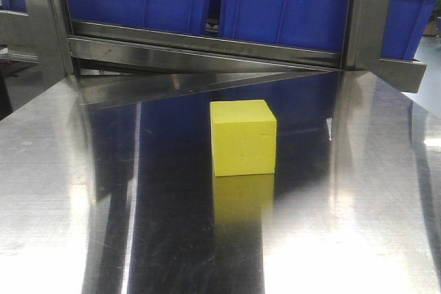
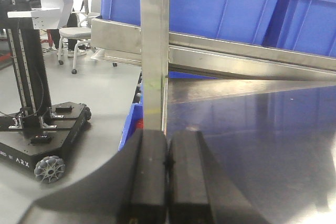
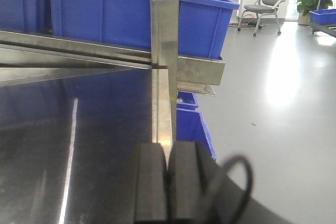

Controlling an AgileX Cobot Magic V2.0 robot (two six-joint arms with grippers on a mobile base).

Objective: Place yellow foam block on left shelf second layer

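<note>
The block (image 1: pixel 242 137) sits alone at centre frame on the mirror-bright steel table (image 1: pixel 62 204), apparently parked for pickup, while the left gripper (image 2: pixel 167 163) and right gripper (image 3: pixel 168 179), low in their views, press their fingers together on nothing, and blue bins (image 1: pixel 289 5) line the shelf along the top.

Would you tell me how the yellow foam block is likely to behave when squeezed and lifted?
The yellow foam block is probably light and slightly squashy: its front face shows small dents. Being a flat-sided cube, it should not roll. On the polished steel table it may slide if nudged.
</note>
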